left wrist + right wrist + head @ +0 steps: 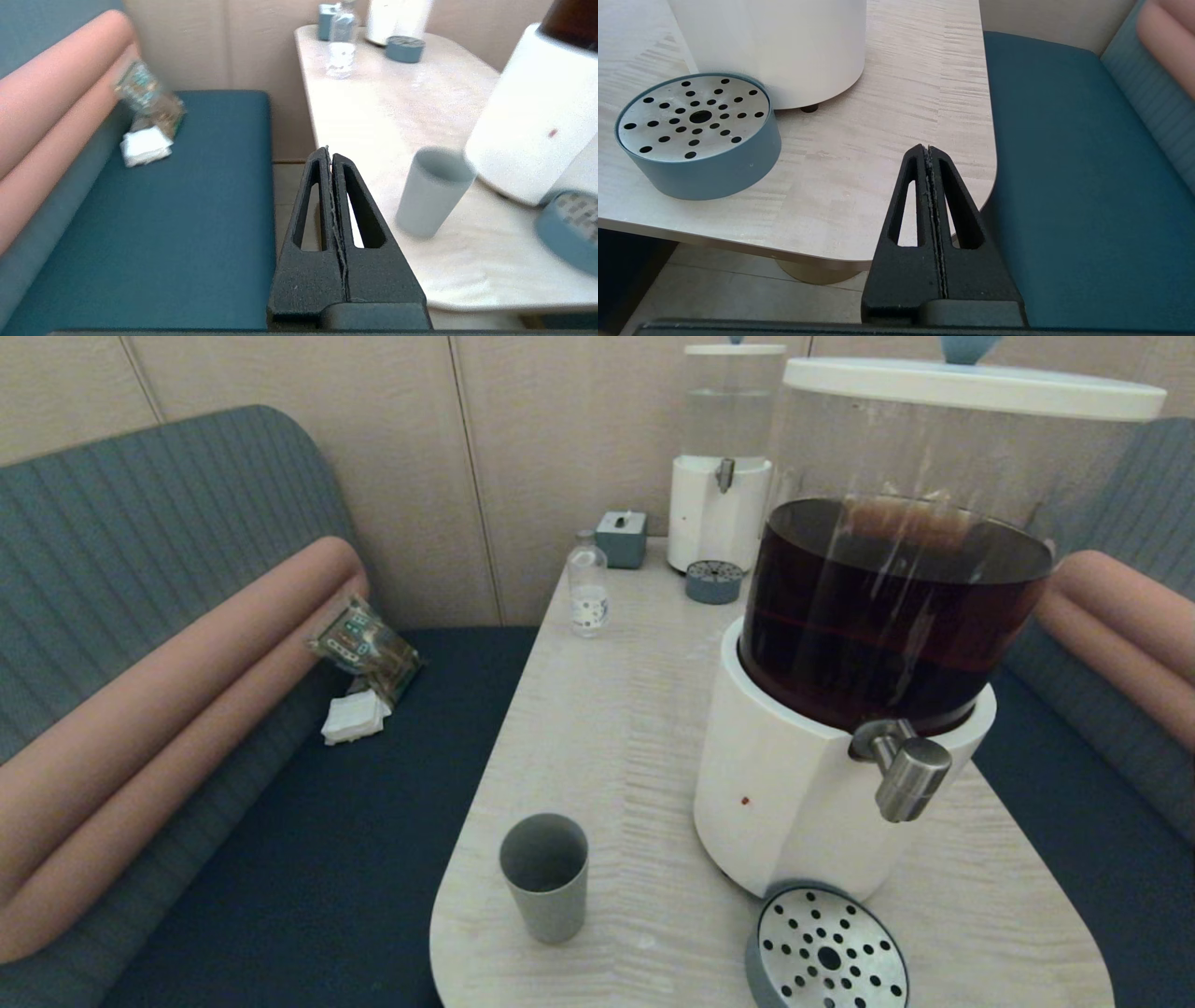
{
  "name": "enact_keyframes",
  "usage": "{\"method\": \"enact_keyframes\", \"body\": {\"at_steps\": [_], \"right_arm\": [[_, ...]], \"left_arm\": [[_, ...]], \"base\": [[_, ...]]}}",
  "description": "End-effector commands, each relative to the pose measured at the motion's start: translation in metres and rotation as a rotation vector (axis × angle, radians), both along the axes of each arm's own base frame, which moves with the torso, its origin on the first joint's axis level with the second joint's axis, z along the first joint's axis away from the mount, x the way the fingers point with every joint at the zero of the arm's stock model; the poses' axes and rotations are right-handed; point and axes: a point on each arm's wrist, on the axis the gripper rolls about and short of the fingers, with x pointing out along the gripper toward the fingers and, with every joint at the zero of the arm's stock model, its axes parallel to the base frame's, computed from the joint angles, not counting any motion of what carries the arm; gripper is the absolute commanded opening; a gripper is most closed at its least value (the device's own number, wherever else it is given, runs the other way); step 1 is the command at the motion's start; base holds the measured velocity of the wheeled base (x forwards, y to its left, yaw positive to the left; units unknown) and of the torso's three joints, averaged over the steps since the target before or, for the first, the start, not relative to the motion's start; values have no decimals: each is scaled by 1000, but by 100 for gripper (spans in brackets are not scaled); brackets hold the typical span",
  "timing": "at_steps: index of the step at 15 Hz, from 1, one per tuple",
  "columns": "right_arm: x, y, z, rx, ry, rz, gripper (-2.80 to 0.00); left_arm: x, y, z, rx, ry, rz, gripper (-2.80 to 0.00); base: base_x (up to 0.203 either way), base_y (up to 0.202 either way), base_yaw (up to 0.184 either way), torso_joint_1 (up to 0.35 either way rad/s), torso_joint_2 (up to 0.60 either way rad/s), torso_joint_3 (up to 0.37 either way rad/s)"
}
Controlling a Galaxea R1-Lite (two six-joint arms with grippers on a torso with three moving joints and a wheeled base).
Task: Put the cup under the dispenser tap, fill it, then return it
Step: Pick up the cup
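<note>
The grey-green cup (544, 875) stands upright and empty near the table's front left corner, also seen in the left wrist view (432, 191). The brushed-steel dispenser tap (904, 768) juts from the white base (794, 793) of the big dispenser holding dark brown liquid. Below the tap lies a round perforated drip tray (827, 948) (696, 135). My left gripper (330, 151) is shut and empty, off the table's left edge, short of the cup. My right gripper (928, 149) is shut and empty near the table's front right corner. Neither gripper shows in the head view.
A small clear bottle (587, 583), a grey box (621, 539) and a smaller clear-liquid dispenser (724, 457) with its own drip tray (714, 581) stand at the table's far end. Bench seats flank the light wood table (607, 728); a snack packet and napkin (359, 663) lie on the left seat.
</note>
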Motion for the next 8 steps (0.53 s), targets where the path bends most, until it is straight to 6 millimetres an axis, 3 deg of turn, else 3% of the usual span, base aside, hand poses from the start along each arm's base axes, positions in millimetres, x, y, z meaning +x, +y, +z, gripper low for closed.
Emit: {"method": "enact_keyframes", "body": {"at_steps": [1, 2, 3, 8], "right_arm": [[0, 0, -3, 0, 5, 1, -280], [0, 0, -3, 1, 6, 1, -280], [0, 0, -3, 1, 6, 1, -280], [0, 0, -3, 2, 5, 0, -280]], "left_arm": [[38, -1, 18, 3, 104, -28, -280], [55, -2, 21, 6, 125, -59, -280], [72, -3, 22, 9, 151, -90, 0], [141, -9, 28, -166, 244, -280, 0]], "base": [[0, 0, 0, 0, 0, 0], [0, 0, 0, 0, 0, 0], [0, 0, 0, 0, 0, 0], [0, 0, 0, 0, 0, 0]]}}
